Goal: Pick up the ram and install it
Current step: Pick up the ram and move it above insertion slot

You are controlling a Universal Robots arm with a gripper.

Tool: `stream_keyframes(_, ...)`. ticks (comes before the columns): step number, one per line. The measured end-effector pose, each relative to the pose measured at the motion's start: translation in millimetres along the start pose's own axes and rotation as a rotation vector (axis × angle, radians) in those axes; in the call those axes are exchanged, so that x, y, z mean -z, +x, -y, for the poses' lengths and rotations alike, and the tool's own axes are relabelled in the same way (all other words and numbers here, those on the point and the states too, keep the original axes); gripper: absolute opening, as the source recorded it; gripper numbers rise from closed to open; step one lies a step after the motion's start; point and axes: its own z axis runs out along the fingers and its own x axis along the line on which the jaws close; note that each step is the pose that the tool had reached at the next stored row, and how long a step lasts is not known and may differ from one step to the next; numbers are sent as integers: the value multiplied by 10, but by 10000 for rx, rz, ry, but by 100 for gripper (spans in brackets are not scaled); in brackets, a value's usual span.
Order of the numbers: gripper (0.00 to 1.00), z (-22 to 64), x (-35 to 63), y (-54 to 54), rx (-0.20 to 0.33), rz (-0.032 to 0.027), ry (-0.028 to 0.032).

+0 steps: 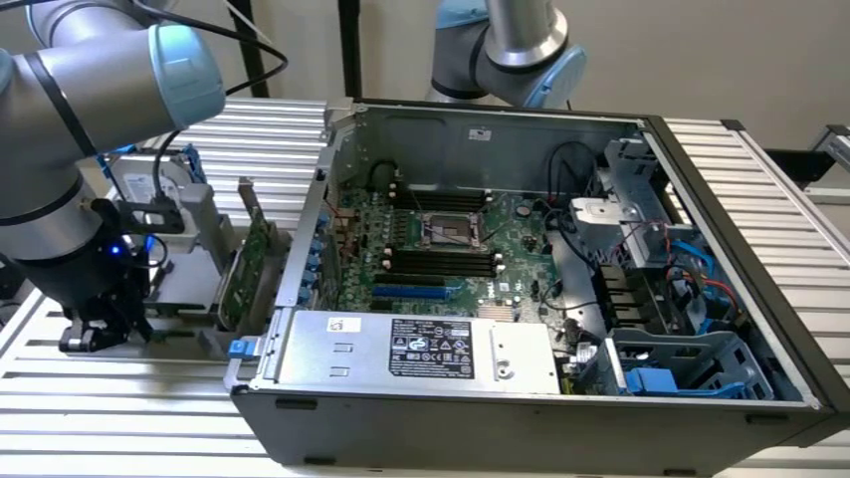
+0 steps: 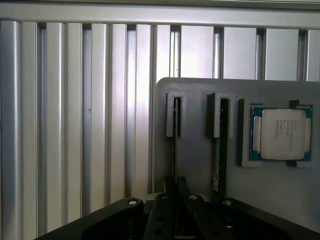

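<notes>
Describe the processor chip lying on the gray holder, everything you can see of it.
The processor is a flat, square package. A pale silver metal lid with rounded corners covers most of it, and a blue-green board rim shows around the lid. It lies flat, lid facing the wrist camera, seated in a shallow recess of the gray holder, whose raised lip borders it. It sits beside the holder's two narrow slots, apart from the green card standing in the nearer one. Nothing grips or covers it.

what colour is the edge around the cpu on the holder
Teal-blue, around the silver-lidded CPU; clearest in the wrist view.
</notes>
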Motion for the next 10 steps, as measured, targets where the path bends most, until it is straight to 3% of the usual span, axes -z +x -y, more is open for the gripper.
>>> stream_keyframes(10, 0, -12, -1, 21, -77, 3, 4)
